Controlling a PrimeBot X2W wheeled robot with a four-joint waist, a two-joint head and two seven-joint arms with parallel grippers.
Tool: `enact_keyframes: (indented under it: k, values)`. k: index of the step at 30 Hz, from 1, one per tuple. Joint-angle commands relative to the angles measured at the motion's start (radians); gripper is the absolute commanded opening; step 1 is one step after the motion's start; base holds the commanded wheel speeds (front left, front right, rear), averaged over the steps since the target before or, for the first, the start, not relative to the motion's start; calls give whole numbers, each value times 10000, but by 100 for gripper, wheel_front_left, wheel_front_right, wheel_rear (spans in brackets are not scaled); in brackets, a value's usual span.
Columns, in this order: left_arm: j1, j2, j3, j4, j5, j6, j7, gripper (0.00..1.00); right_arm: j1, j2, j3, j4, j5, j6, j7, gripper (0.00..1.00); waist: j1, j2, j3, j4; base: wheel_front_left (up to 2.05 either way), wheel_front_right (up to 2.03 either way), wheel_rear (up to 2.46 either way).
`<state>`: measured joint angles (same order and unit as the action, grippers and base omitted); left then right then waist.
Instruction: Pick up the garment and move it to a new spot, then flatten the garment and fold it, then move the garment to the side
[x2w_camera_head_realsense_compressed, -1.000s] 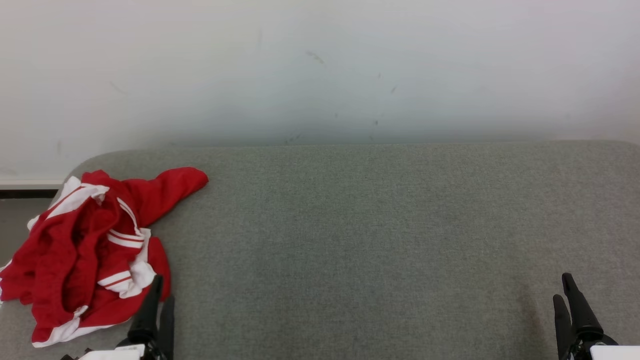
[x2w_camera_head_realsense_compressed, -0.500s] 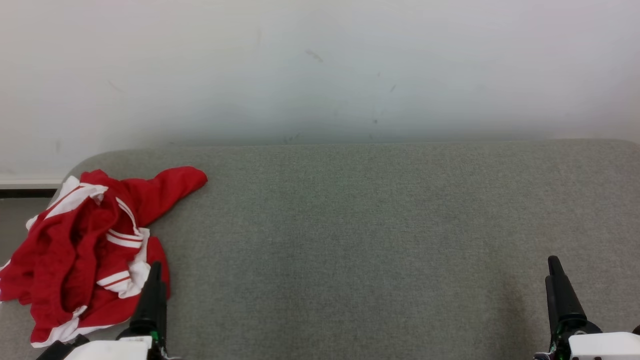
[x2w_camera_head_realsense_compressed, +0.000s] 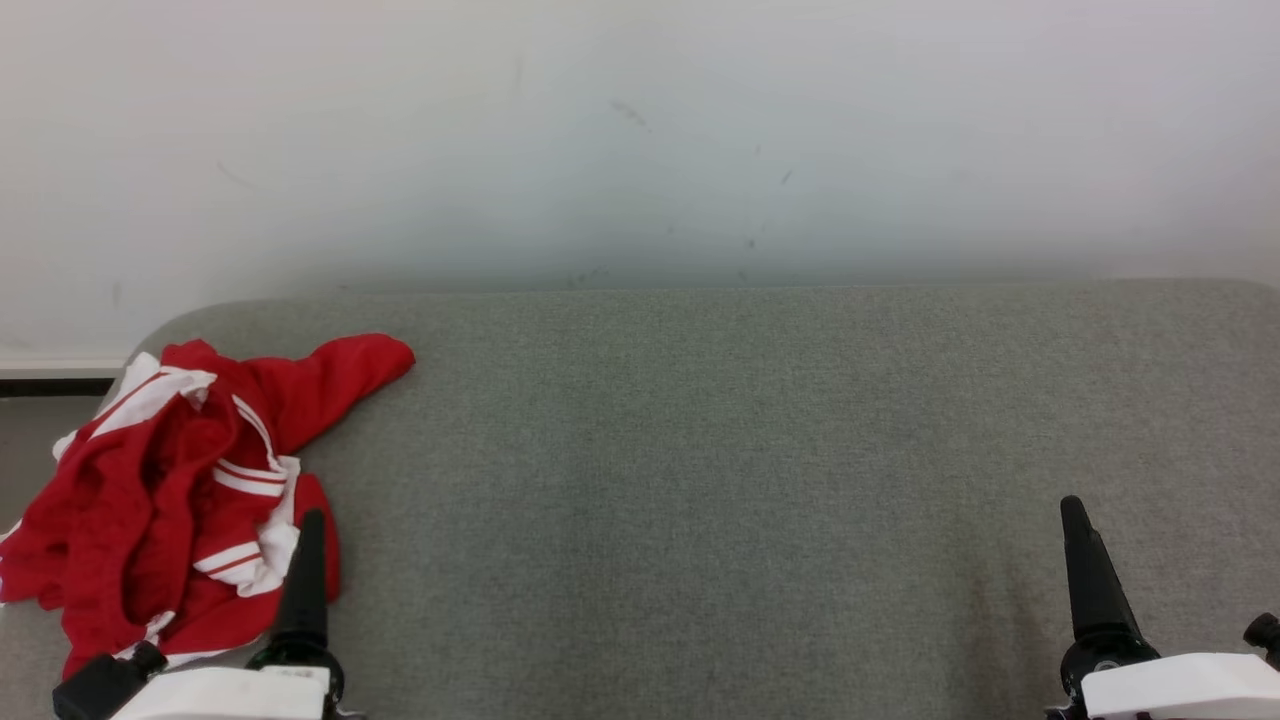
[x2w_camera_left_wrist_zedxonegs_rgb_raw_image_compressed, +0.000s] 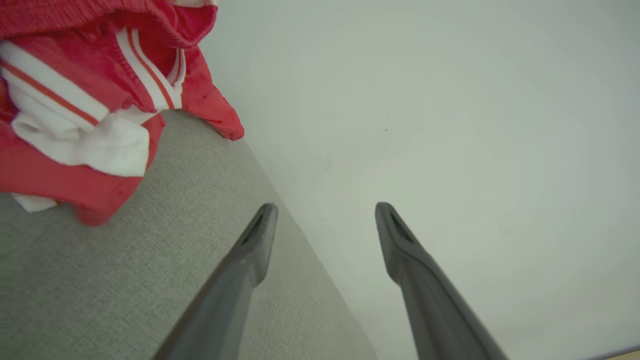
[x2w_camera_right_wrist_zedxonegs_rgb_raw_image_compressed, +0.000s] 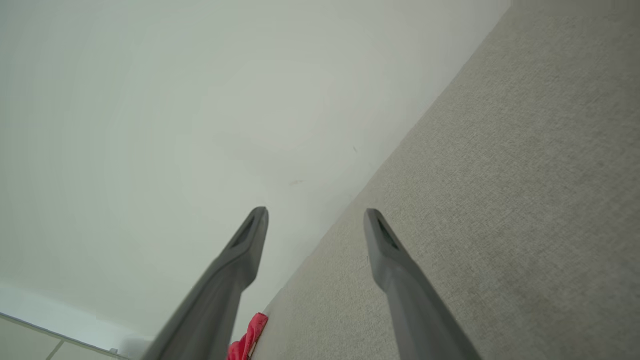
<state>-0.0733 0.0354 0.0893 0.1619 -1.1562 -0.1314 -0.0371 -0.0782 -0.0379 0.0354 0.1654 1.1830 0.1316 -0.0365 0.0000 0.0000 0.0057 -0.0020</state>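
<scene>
Garment (x2w_camera_head_realsense_compressed: 170, 480) is a red top with white striped trim, scrunched into a heap at the far left end of the grey fabric-covered bench (x2w_camera_head_realsense_compressed: 700, 450), right by the rounded corner, and from the head view its left side looks like it hangs over the edge. One sleeve-looking bit pokes out toward the wall (x2w_camera_head_realsense_compressed: 640, 150). The left end effector (x2w_camera_left_wrist_zedxonegs_rgb_raw_image_compressed: 325, 207) has its fingers spread wide with nothing between them, and it sits just beside the heap's near right edge, not touching as far as I can tell. The right end effector (x2w_camera_right_wrist_zedxonegs_rgb_raw_image_compressed: 316, 212) is spread wide and empty too, well apart from the cloth over on the right side of the bench. So I'd say the pickup hasn't started yet. Here's what worries me: the pile is so bunched that a pinch could catch only a top fold or the white trim, and then the rest drags or unrolls instead of lifting clean. A nudge from the left arm could also push it further over that edge, since part of it seems off the bench already. Coming in too low might dig a fingertip into the bench fabric.
</scene>
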Motion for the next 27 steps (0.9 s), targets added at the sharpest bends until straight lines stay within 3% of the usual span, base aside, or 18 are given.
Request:
enact_keyframes:
  k: [1, 18, 27]
  values:
    - [-111, 106, 2, -186, 495, 4, -100, 100, -222, -118, 71, -193, -436, -5, -105, 100, 0, 0, 0, 5, 0, 0, 0]
    - [-6, 125, -239, -312, 4354, 193, -666, 100, -221, -129, 228, -338, -4429, -7, -669, 100, 0, 0, -4, -11, 0, 0, 0]
    - [53, 136, -381, -234, 5605, 311, -924, 100, -191, -112, 291, -222, -5781, -8, -937, 100, 0, 0, -18, -8, 0, 0, 0]
